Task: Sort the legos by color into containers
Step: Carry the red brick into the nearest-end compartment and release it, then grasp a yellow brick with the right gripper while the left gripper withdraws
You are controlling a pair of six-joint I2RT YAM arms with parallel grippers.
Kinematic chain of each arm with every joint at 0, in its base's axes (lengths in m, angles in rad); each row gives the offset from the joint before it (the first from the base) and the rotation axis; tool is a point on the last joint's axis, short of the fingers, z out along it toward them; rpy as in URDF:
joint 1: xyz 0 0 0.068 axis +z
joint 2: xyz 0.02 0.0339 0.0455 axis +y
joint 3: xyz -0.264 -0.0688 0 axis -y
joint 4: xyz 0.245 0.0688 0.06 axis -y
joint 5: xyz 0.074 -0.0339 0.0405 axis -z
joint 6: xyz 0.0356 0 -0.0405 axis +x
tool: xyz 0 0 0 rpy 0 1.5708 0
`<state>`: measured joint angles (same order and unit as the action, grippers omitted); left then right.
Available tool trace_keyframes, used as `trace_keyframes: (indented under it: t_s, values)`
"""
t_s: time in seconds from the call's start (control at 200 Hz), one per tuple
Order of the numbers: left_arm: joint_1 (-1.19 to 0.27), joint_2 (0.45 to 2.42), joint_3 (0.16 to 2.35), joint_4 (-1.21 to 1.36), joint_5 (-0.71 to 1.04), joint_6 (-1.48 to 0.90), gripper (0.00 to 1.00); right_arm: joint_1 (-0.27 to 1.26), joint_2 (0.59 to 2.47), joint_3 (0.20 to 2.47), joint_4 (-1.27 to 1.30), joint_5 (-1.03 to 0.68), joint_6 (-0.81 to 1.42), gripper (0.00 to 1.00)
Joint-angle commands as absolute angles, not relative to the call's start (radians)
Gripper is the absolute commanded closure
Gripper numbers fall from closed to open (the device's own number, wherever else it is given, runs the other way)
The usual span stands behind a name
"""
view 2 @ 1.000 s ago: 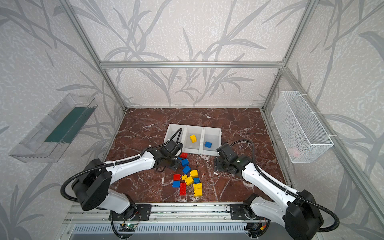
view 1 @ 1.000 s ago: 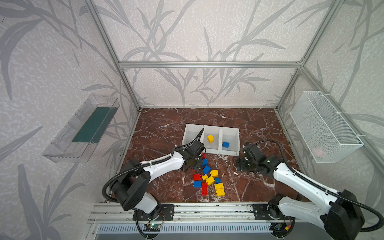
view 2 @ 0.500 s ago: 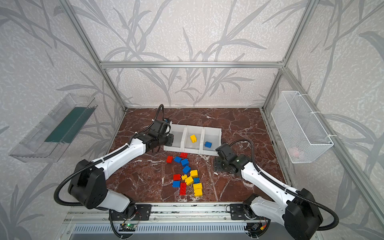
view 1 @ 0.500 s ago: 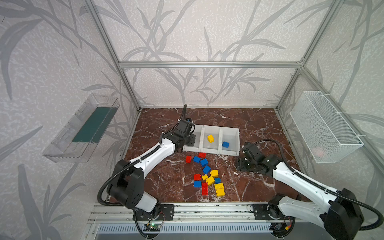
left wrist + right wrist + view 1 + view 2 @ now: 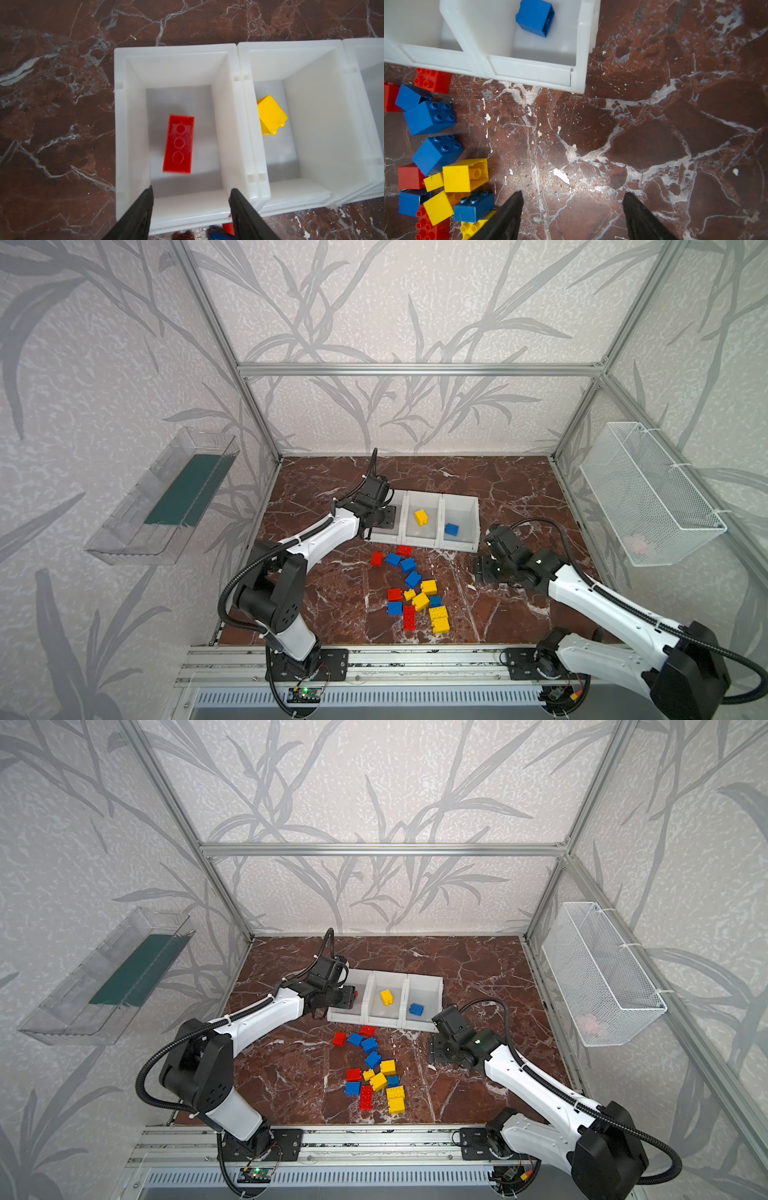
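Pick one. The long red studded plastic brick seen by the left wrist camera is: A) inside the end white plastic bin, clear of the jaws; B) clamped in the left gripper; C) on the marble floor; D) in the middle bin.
A: the left wrist view shows the long red plastic brick within the end white plastic bin, the open left gripper empty.

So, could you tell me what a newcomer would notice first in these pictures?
The bright heap of red, blue and yellow bricks stands out on the dark marble table, before three white bins. A blurred red brick is in the leftmost bin, under the open left gripper.
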<state>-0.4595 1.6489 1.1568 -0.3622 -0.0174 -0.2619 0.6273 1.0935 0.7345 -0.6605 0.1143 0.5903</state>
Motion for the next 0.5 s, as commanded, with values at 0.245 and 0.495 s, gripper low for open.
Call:
trace_keyframes:
  t_s: [0.245, 0.495]
  values:
    - [-0.454, 1.511, 1.020, -0.319, 0.012, -0.366, 0.36, 0.731, 1.203, 0.852, -0.672, 0.111, 0.547, 0.24]
    - [-0.454, 1.313, 0.813, -0.260, 0.002, -0.416, 0.35, 0.867, 1.393, 0.964, -0.647, 0.132, 0.540, 0.24]
